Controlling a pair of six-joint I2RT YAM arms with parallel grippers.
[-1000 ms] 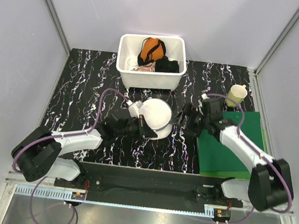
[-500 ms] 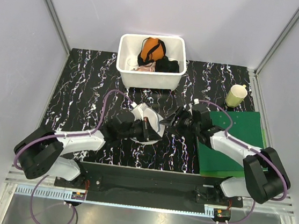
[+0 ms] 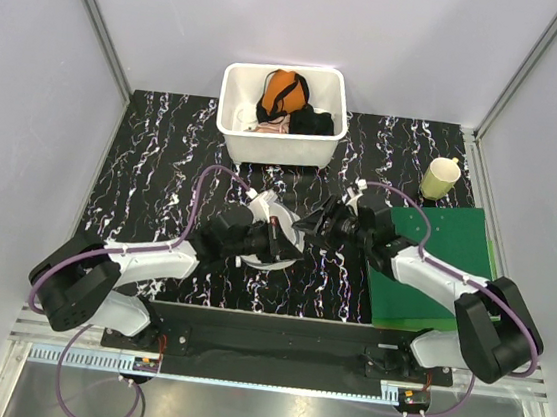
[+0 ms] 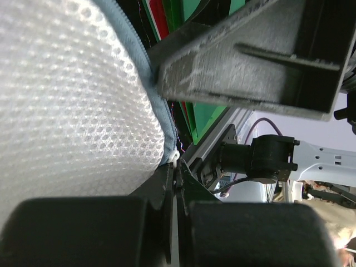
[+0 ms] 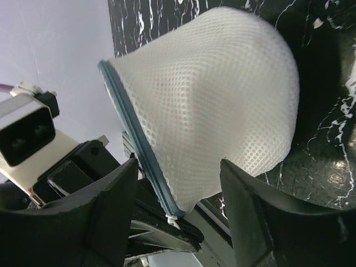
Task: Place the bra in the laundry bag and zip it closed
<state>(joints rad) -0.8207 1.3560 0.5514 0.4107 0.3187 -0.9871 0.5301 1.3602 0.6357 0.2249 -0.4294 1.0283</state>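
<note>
Right wrist: R hand (image 5: 178,167) (wide, astride bag (image 5: 222,100)) could snag mesh & yank zip tab (image 4: 177,158) out of pinching L hand (image 4: 177,186).

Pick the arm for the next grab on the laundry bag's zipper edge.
Right. The right gripper has open jaws either side of the laundry bag at its zipper edge. The left gripper is shut on the bag's zip tab, so it is occupied.
</note>
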